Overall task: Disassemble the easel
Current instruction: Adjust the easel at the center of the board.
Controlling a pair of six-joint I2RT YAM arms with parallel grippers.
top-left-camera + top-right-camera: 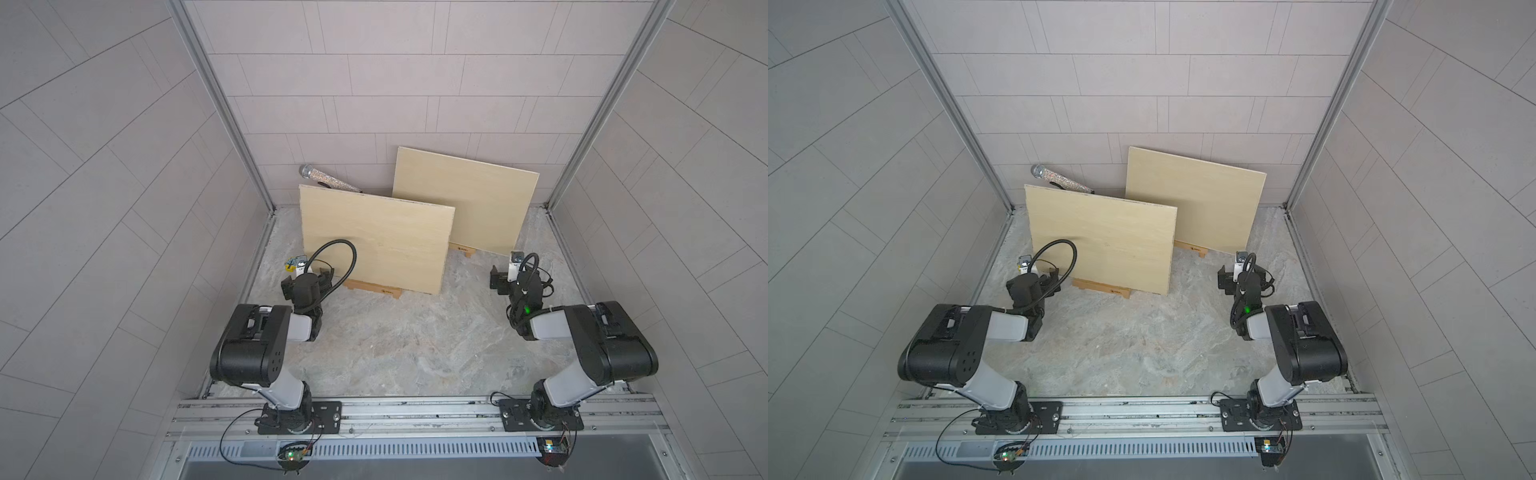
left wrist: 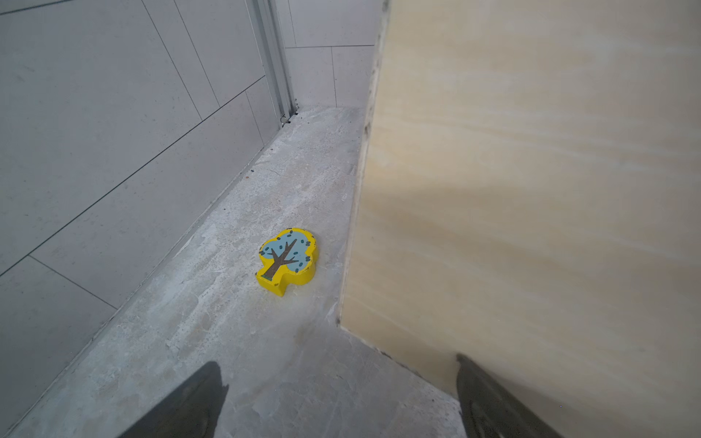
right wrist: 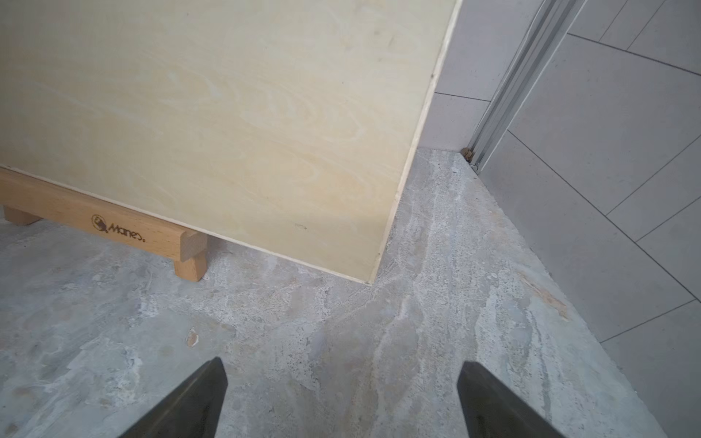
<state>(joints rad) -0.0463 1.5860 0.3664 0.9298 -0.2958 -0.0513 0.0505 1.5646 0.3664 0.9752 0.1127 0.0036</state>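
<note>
Left pincer (image 2: 337,364) and right pincer (image 3: 341,362) open before boarded easels

Spread and empty, the left pincer sits right beside the lower corner of the near plywood board (image 2: 531,189); ahead of the right pincer, the far board (image 3: 227,113) rests on its easel ledge (image 3: 113,223). Each board looks stiff, light, smooth-faced; pinching a bare side edge seems safest.

Pale, faintly grained plywood boards (image 1: 374,241); tan easel rail (image 3: 98,222); a yellow tree block (image 2: 287,261) (blue crown, brown trunk); a silver glittered microphone (image 1: 328,179); mottled grey table (image 1: 407,340).
</note>
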